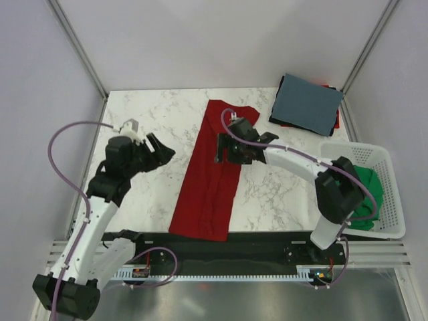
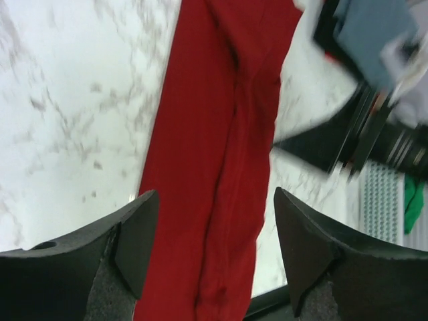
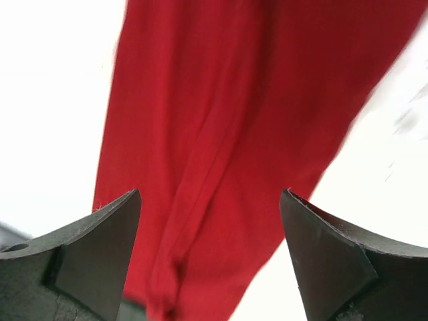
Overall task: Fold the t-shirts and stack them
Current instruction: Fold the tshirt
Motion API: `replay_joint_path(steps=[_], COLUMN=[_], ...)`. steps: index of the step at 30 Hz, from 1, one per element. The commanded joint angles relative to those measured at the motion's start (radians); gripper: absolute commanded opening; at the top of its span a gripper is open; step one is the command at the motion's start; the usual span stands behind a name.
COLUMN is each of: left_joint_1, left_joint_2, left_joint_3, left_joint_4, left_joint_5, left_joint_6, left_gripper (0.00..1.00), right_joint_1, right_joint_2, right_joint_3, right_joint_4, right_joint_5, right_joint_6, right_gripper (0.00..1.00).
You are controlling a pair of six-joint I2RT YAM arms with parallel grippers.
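Note:
A bright red t-shirt (image 1: 208,180), folded lengthwise into a long narrow strip, lies on the marble table (image 1: 154,114) from the back middle to the front edge. My left gripper (image 1: 164,148) hovers open just left of the strip, holding nothing. My right gripper (image 1: 222,148) hangs open over the strip's upper half, also holding nothing. Both wrist views show the red t-shirt (image 2: 214,134) (image 3: 247,120) below wide-apart jaws of the left gripper (image 2: 214,200) and the right gripper (image 3: 210,197). A folded slate-blue t-shirt (image 1: 307,103) tops a stack of darker t-shirts at the back right. A green t-shirt (image 1: 368,190) sits in the basket.
The white slatted basket (image 1: 391,221) stands at the right edge of the table. The folded stack sits in the back right corner near the frame post. A black rail (image 1: 227,251) runs along the table's front edge. Grey walls enclose the table on three sides.

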Motion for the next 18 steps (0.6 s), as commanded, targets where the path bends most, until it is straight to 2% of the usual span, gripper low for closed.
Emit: replay_joint_path(steps=[1, 4, 7, 15, 18], left_joint_1=[-0.025, -0.086, -0.149, -0.259, -0.272], left_joint_2=[-0.074, -0.098, -0.064, 0.271, 0.347], left_joint_3=[-0.281, -0.427, -0.488, -0.515, -0.531], left_joint_4=[0.066, 0.175, 0.267, 0.529, 0.601], left_joint_5=[0.166, 0.158, 0.143, 0.119, 0.136], left_joint_6=[-0.119, -0.205, -0.243, -0.286, -0.306], left_gripper=[0.76, 0.74, 0.74, 0.73, 0.72], right_joint_1=[-0.097, -0.149, -0.171, -0.218, -0.246], right_joint_2=[0.143, 0.301, 0.441, 0.778, 0.894], right_joint_3=[0.182, 0.335, 0.466, 0.802, 0.993], right_joint_4=[-0.025, -0.056, -0.058, -0.113, -0.113], right_joint_5=[0.043, 0.099, 0.118, 0.115, 0.08], right_joint_6=[-0.055, -0.089, -0.117, -0.169, -0.198], right_gripper=[0.92, 0.91, 0.9, 0.9, 0.9])
